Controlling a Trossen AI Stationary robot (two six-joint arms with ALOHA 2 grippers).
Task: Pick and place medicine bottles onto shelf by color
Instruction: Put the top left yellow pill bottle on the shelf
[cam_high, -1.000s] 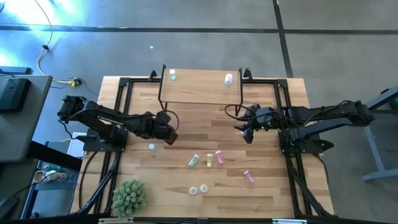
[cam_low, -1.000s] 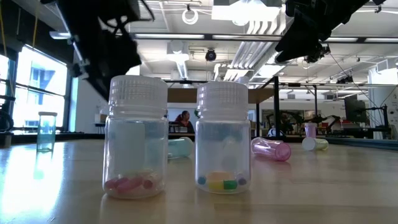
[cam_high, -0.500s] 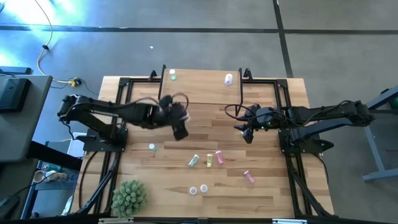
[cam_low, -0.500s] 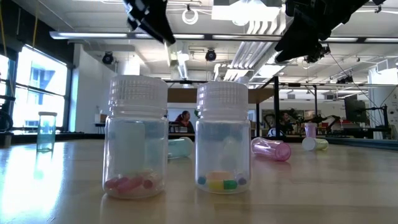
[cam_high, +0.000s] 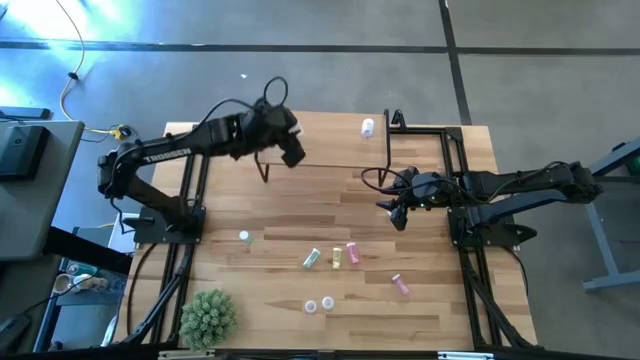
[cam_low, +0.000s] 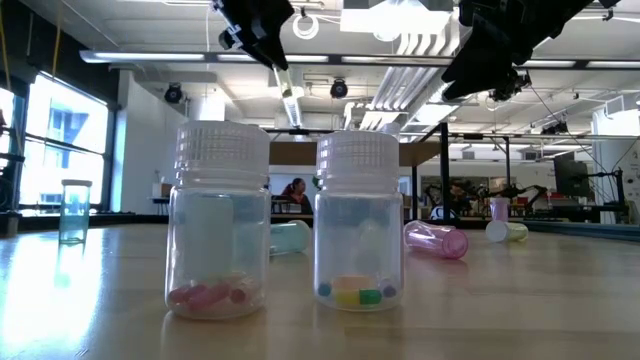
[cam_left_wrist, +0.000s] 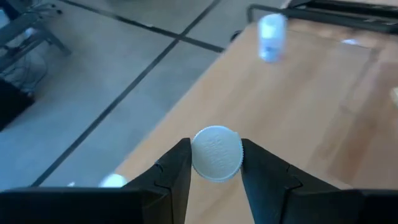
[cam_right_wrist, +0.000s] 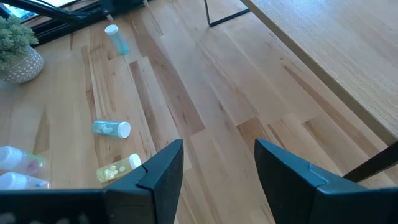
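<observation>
While my left gripper (cam_left_wrist: 216, 163) hovers above the far left part of the small light-wood shelf on thin black legs (cam_high: 330, 150), its fingers clamp a white-capped medicine bottle (cam_left_wrist: 216, 153). A pale lavender-white bottle (cam_high: 368, 127) stands at the shelf's far right corner. My right gripper (cam_right_wrist: 217, 165) waits with fingers apart, empty, above the table in front of the shelf's right end.
</observation>
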